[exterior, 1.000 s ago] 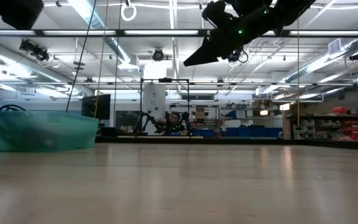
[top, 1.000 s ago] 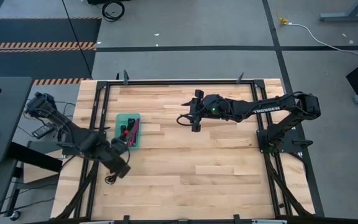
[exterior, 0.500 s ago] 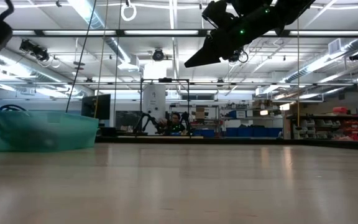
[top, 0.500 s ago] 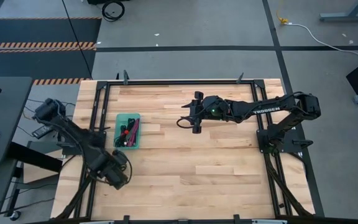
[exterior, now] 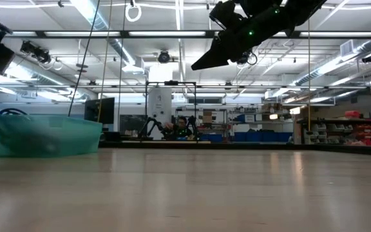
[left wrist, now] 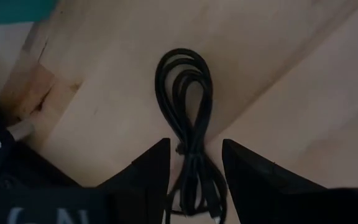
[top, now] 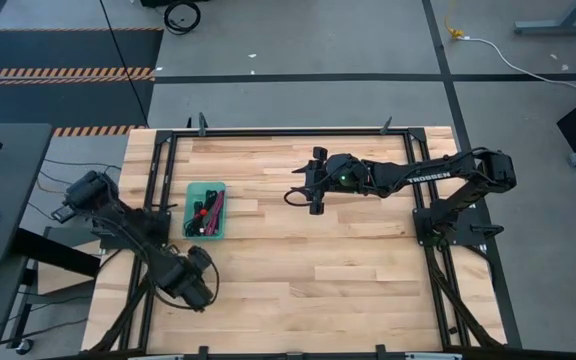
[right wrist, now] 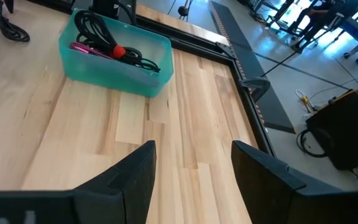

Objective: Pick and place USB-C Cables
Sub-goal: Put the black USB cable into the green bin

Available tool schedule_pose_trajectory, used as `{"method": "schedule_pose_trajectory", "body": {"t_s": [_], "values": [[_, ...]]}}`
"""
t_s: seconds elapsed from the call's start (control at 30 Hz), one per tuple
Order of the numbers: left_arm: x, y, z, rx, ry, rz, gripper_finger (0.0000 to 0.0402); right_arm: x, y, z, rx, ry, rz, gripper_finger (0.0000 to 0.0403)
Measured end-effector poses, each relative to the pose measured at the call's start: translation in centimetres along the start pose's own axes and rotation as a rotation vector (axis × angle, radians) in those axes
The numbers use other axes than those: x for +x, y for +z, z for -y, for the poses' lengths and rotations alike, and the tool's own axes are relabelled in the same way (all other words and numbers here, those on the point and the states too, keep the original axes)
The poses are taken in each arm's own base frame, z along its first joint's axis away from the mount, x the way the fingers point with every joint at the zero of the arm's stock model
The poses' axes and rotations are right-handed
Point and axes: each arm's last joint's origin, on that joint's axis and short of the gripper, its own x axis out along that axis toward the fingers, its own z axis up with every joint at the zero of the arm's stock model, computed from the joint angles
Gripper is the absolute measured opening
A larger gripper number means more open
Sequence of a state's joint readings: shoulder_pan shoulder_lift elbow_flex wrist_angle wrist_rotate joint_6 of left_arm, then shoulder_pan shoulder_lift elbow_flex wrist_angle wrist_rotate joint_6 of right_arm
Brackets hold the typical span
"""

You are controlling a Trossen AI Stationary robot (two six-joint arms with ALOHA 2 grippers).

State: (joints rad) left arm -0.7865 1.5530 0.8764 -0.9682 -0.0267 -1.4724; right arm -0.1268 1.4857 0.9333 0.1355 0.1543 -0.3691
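The left hand (left wrist: 194, 165) hovered over a coiled black USB-C cable (left wrist: 186, 106) near the counter's (top: 318, 270) left edge — fingers apart around its lower loop. Closing squarely on the bundle should secure it. Other cables lay in the teal tray (top: 206, 189). The right hand (right wrist: 191, 162) waited, fingers spread and empty.

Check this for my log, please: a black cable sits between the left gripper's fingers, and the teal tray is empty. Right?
Not quite. The teal tray is not empty: the right wrist view shows bundled cables in it, black ones with a red tie and a magenta cable. The rest stands: in the left wrist view a black cable sits between the left gripper's fingers.
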Motion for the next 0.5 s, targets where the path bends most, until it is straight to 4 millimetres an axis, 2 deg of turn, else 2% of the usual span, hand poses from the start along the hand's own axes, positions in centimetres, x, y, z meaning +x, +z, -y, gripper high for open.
{"method": "schedule_pose_trajectory", "body": {"t_s": [0.37,0.5], "values": [[2.5,0.1,1.4,0.037,0.048,0.028,0.0151,0.0,-0.1,0.0,-0.001,0.003,-0.007,0.0215],[2.8,0.1,1.5,0.033,0.076,0.012,0.0128,0.0,-0.1,0.0,-0.001,0.002,-0.007,0.0215]]}}
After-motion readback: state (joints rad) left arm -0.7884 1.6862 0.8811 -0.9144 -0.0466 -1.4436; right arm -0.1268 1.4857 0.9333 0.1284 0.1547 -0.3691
